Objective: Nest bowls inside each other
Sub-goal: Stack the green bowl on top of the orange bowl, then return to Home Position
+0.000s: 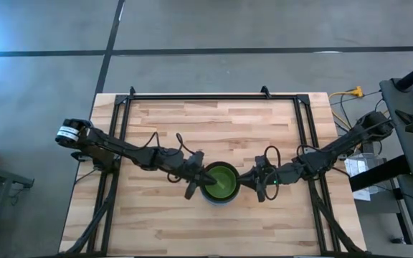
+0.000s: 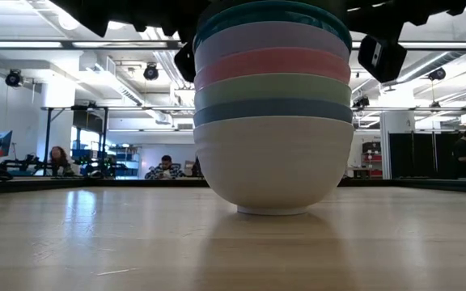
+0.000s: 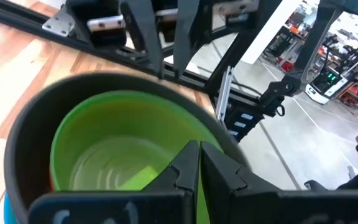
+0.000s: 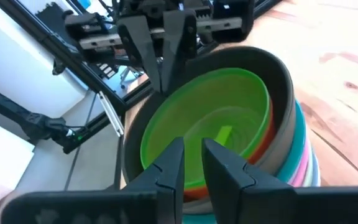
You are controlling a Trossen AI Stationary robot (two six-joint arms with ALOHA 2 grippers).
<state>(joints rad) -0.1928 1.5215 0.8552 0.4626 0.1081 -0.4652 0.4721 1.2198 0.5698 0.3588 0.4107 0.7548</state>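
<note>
Well, smooth round plastic bowls (image 2: 273, 121) stacked.

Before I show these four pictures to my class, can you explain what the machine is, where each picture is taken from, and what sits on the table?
It is a robot with two dark arms at a wooden table. One picture looks straight down, one looks level across the table top, and two come from cameras on the wrists. At the table's middle stands one stack of bowls, white at the bottom, a bright green bowl on top inside a black bowl. The left gripper and right gripper sit on either side of the stack, each with its fingers nearly together at the rim. Neither clearly holds anything.
</note>
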